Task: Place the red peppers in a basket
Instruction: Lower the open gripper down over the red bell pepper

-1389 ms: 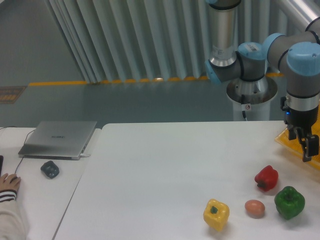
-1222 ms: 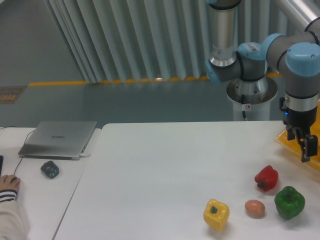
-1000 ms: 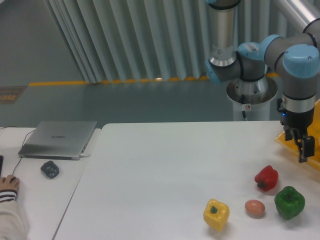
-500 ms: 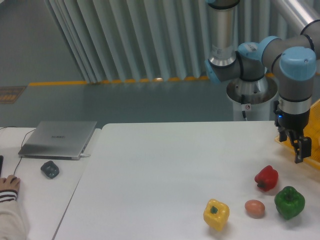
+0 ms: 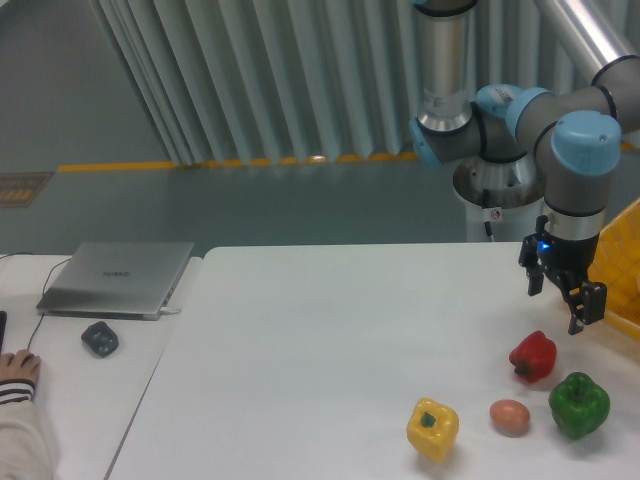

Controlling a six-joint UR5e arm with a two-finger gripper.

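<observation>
While the end effector hangs in the right part of the frame with its two fingers apart and nothing between them, the red pepper lies on the white surface just below it, apart from the fingers and untouched; the pepper's dark stem points toward the lower left; the basket, yellow-orange, shows only as a sliver at the right edge, just right of the end effector and up and right of the red pepper; a green pepper sits near the red one, lower and to the right, close to the bottom right corner; a small orange-pink round fruit rests left of the green pepper, and a yellow pepper stands further left along the bottom edge; at the left of the frame a closed grey laptop lies on an adjoining surface, with a small dark object near its front edge, and a person's hand in a striped cuff shows at the lower left.
</observation>
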